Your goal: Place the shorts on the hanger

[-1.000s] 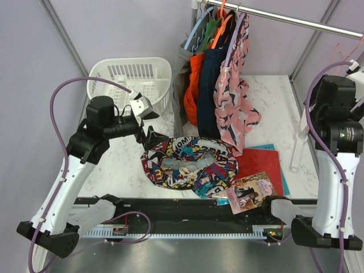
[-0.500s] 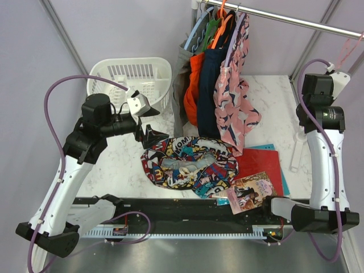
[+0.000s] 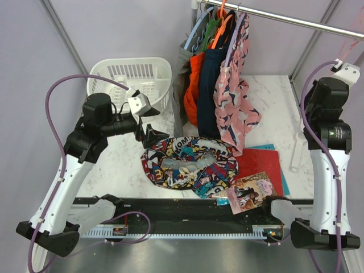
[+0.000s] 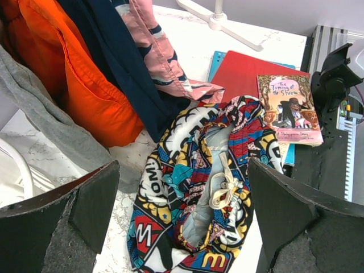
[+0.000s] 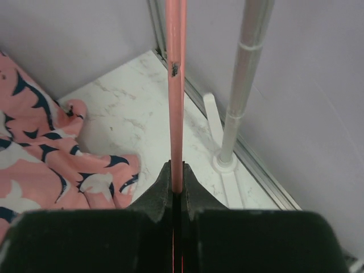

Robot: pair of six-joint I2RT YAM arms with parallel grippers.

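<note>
The shorts (image 3: 190, 165), in a busy comic print, lie crumpled on the marble table near its front; the left wrist view shows their waistband and drawstring (image 4: 224, 190). My left gripper (image 3: 152, 126) hovers open high above their left edge, and its wide-apart jaws (image 4: 183, 170) frame the cloth without touching it. My right gripper (image 5: 177, 176) is raised at the far right, shut on the thin pale-pink wire of the hanger (image 5: 174, 85), which runs straight up out of its jaws. From above, the hanger is only a faint pink trace (image 3: 357, 23) over the right arm's wrist (image 3: 343, 67).
A white basket (image 3: 131, 77) stands at the back left. Pink patterned (image 3: 233, 96), navy (image 3: 209, 91), orange and grey garments hang from the rail (image 3: 284, 20). A red folder (image 3: 259, 162) and a book (image 3: 253, 190) lie right of the shorts. A white stand pole (image 5: 244, 85) rises beside the hanger.
My right gripper has gone from open to shut on the pink hanger wire, and the right arm's wrist shifted at the far right. The left arm has barely moved.
</note>
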